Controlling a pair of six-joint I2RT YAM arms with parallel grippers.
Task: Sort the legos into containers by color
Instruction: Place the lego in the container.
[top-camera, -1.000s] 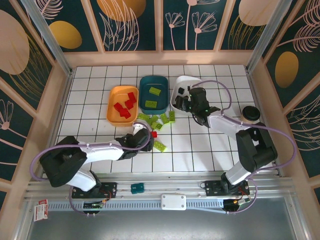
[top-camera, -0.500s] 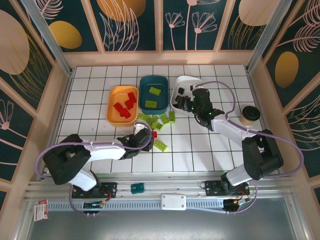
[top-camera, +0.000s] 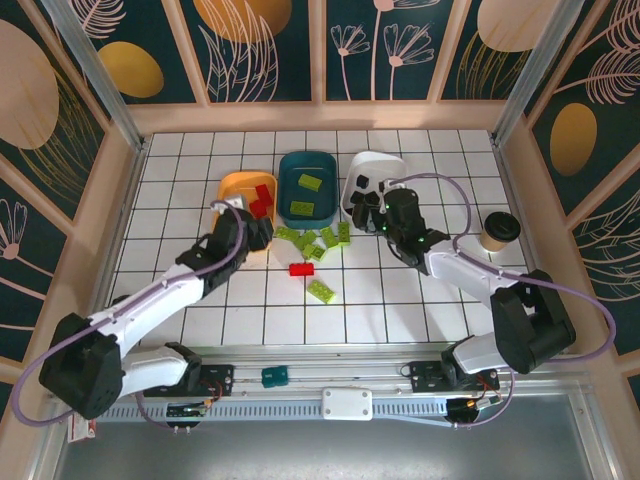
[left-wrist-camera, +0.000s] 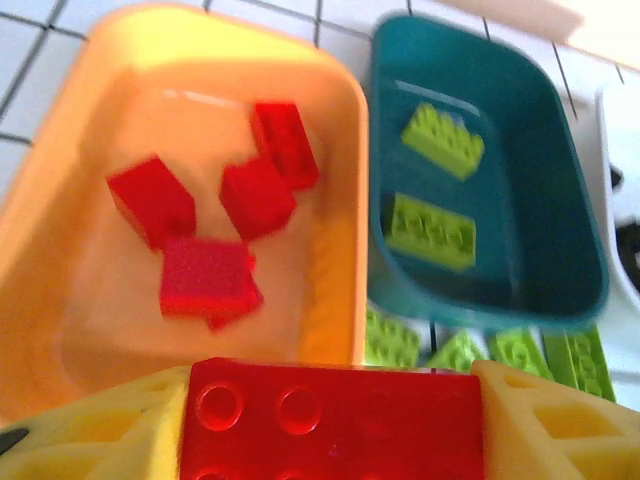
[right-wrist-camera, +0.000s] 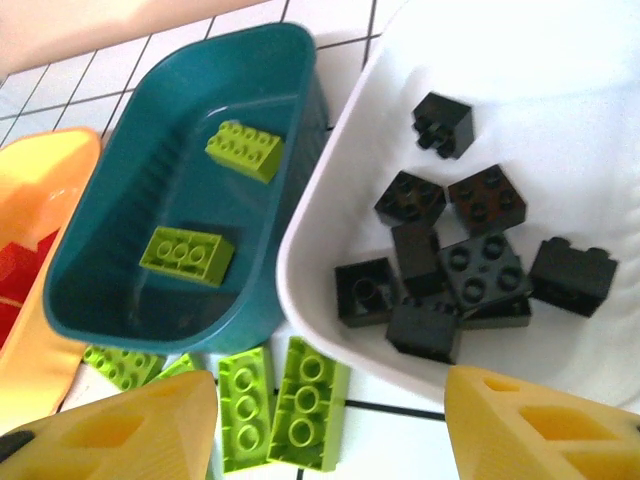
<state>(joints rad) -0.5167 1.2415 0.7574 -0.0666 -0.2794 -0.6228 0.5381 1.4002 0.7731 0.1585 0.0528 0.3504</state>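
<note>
Teal tray (right-wrist-camera: 120, 285) holding two lime bricks (right-wrist-camera: 243, 150), white tray (right-wrist-camera: 318, 262) of black bricks (right-wrist-camera: 470, 268) right of it, orange tray (right-wrist-camera: 30, 180) left, loose lime bricks (right-wrist-camera: 300, 400) nearer, fingers (right-wrist-camera: 120, 430) apart.

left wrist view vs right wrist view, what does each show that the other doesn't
Left wrist: a red lego clamped in the left jaws, red legos spread in the orange tray. Right wrist: black legos piled in the white tray, right jaws open. Both: the teal tray holding two lime legos, loose lime legos beside it.
</note>
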